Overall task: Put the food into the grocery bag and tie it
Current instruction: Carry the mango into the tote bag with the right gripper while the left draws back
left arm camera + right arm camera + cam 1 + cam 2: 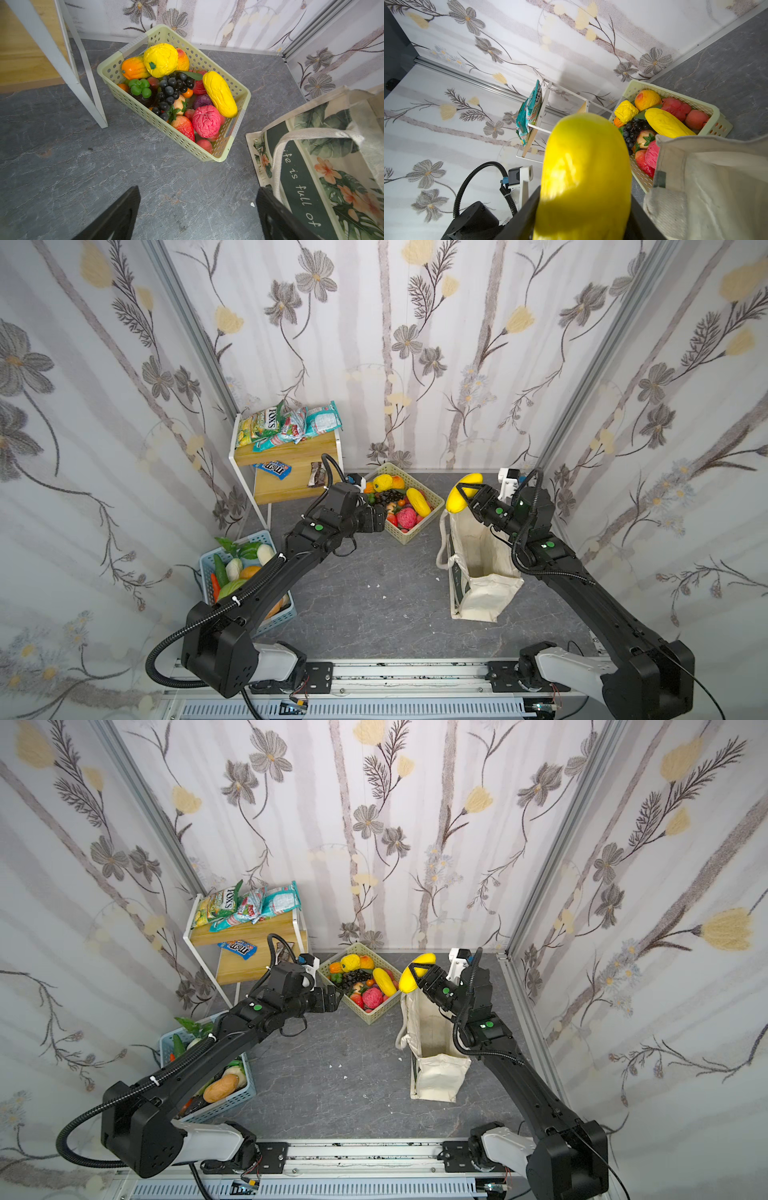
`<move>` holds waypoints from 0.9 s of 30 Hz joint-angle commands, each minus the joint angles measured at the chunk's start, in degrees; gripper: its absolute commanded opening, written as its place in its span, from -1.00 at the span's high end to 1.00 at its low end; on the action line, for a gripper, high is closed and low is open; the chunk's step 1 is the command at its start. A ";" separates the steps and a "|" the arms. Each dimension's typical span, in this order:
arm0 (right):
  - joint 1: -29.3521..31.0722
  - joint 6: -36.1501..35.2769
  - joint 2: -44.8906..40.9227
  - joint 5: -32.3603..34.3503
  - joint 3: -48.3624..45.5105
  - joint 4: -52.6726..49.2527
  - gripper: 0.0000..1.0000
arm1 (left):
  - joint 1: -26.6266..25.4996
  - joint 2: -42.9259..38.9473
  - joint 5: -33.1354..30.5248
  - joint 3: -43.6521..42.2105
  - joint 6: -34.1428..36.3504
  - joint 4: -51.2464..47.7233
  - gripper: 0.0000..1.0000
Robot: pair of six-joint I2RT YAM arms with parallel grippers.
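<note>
Grey floor (374, 593) below, right end effector (462, 494) grips mango (454, 506).

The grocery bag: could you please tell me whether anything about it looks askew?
Yes. The grocery bag is not standing square: its near end looks creased and sagging, and one strap handle droops down outside it. Its mouth is open, with the yellow mango in the right gripper near its far rim.
</note>
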 commanded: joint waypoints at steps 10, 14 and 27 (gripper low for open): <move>-5.50 -16.44 -4.44 -2.41 0.08 -17.29 -0.11 | 0.08 -0.63 -2.32 -0.87 0.15 -0.49 -0.80; -5.63 -18.46 -4.77 -1.99 -0.24 -20.27 -0.11 | 0.01 -0.48 -2.54 -1.05 0.42 -0.21 -0.80; -5.57 -25.73 -2.76 1.48 1.09 -29.29 -0.10 | 0.13 0.01 -3.55 -0.78 1.58 -0.24 -0.81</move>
